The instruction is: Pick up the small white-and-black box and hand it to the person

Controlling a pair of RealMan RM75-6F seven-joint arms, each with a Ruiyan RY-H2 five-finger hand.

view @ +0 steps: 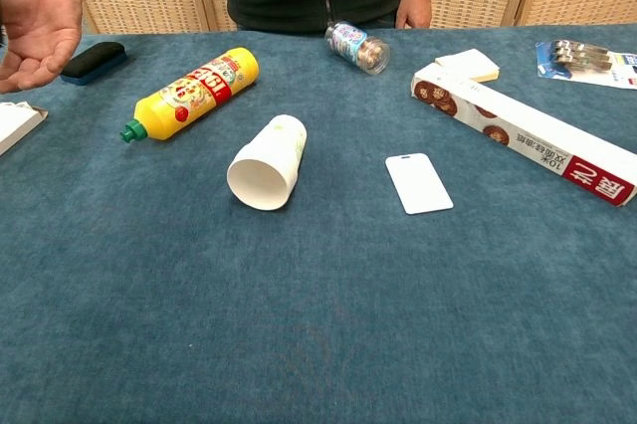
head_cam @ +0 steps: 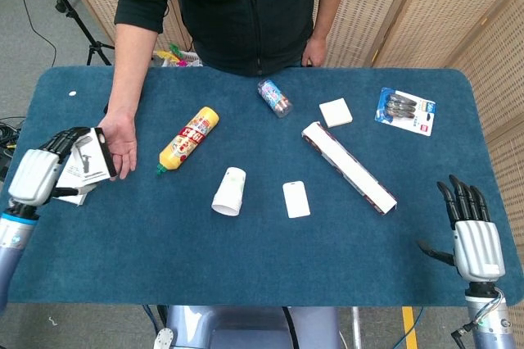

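Observation:
In the head view my left hand (head_cam: 41, 170) holds the small white-and-black box (head_cam: 90, 160) at the table's left edge, raised and tilted. The box's far end touches or nearly touches the person's open palm (head_cam: 121, 142), which waits palm-up over the cloth. A second flat white box (head_cam: 72, 196) lies under my hand, mostly hidden; its corner (view: 15, 123) shows in the chest view. The chest view shows the person's hand (view: 38, 31) at the top left but not my left hand. My right hand (head_cam: 473, 233) hovers open at the table's near right corner, fingers straight.
On the blue cloth lie a yellow bottle (head_cam: 188, 139), a tipped paper cup (head_cam: 230, 191), a white card (head_cam: 295, 199), a long red-and-white box (head_cam: 349, 167), a small jar (head_cam: 274, 97), a white pad (head_cam: 336, 111), a blister pack (head_cam: 406, 110) and a black eraser (view: 93, 60).

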